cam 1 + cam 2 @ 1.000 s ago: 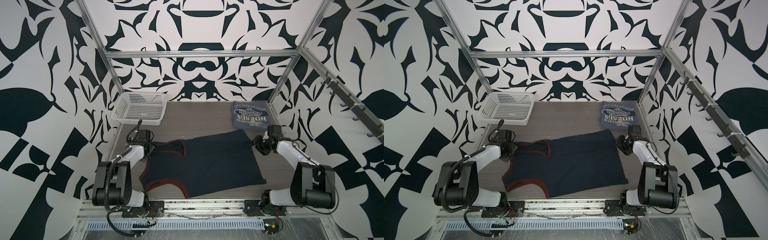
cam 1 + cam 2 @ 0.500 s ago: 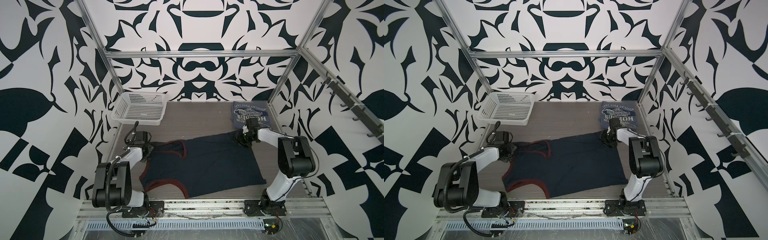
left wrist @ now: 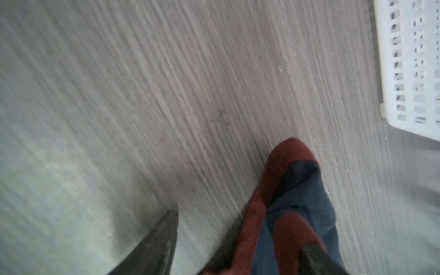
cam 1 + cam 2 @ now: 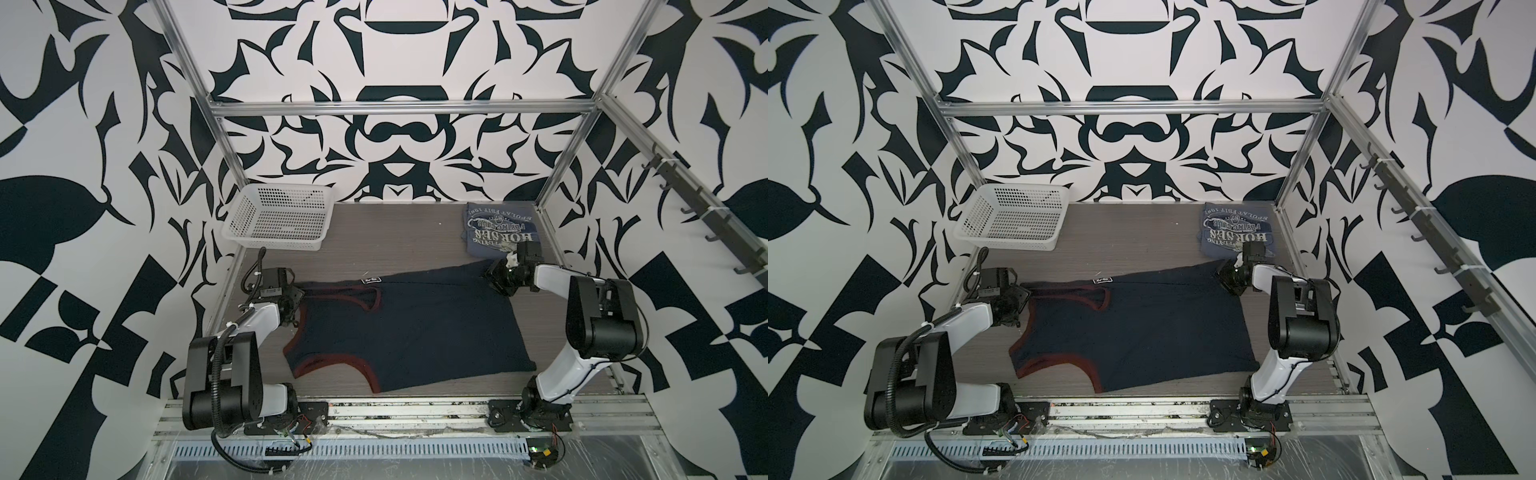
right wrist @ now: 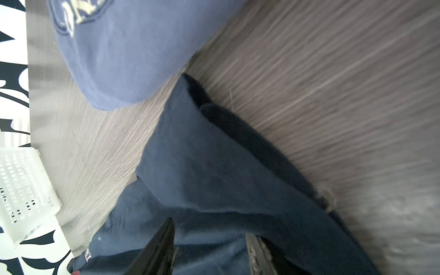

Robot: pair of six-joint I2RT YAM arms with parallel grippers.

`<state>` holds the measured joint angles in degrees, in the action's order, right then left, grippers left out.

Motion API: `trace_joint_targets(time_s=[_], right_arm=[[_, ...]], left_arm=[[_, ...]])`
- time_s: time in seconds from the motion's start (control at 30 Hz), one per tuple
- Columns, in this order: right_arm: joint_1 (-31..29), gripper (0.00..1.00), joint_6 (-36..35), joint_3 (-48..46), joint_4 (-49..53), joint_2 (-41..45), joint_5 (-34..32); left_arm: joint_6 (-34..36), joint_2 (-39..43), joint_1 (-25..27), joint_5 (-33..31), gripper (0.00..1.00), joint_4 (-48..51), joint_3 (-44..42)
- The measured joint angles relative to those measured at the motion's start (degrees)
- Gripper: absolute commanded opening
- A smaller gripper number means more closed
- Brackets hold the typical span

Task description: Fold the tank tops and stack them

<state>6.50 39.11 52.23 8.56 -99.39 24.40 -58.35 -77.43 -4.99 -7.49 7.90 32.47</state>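
Noting soft, light, limp cloth: the navy top (image 4: 407,328) lies spread flat on the table (image 4: 395,249), in front of the basket (image 4: 274,243) and off to its right. Grey-blue top (image 4: 494,228), already folded, sits well right of the basket. Left jaws stand apart, released, astride a red-trimmed strap (image 3: 285,171). Right jaws bracket the hem corner (image 5: 190,95); pinched or not, cannot tell. Likely to sag and slide. Best taken at strap ends and hem corners, both together.
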Motion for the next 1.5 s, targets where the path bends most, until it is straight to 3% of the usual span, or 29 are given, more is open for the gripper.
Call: trace_joint_targets(time_s=[0.17, 0.27, 0.53, 0.8, 0.93, 1.13, 1.37, 1.5], right_arm=[[-0.42, 0.56, -0.33, -0.35, 0.83, 1.03, -1.14], [-1.68, 0.56, -0.85, -0.35, 2.51, 1.77, -2.40], [-4.07, 0.56, -2.45, -0.37, 6.45, 4.09, -3.19], [-4.37, 0.58, -3.67, -0.33, 8.87, 7.65, -3.93], [-6.51, 0.58, -4.26, 0.20, 10.10, 8.87, -4.66], [-14.62, 0.57, -4.37, 1.75, 10.54, 9.55, -6.34], [-29.94, 0.57, -4.13, 8.39, 10.88, 7.58, -10.49], [-38.51, 0.57, -4.15, 15.85, 10.56, 1.42, -12.66]], left_arm=[[0.98, 1.95, -0.33, 0.33, 0.94, 1.92, -0.35], [2.89, 1.81, -0.48, 1.51, 0.99, 2.40, 0.50], [3.23, 0.46, -0.52, 4.37, 0.99, 2.14, 1.44], [-1.99, 8.57, -0.63, 5.53, 1.00, -0.44, -5.35], [-2.29, 8.02, -0.63, 7.23, 1.00, -1.73, -5.46], [-2.78, 7.37, 0.33, 10.12, 0.99, -3.30, -5.29], [-5.81, 25.05, 5.68, 0.11, 0.99, 8.83, -5.75], [-3.52, 23.87, 5.79, -0.85, 0.95, 11.32, -2.51]])
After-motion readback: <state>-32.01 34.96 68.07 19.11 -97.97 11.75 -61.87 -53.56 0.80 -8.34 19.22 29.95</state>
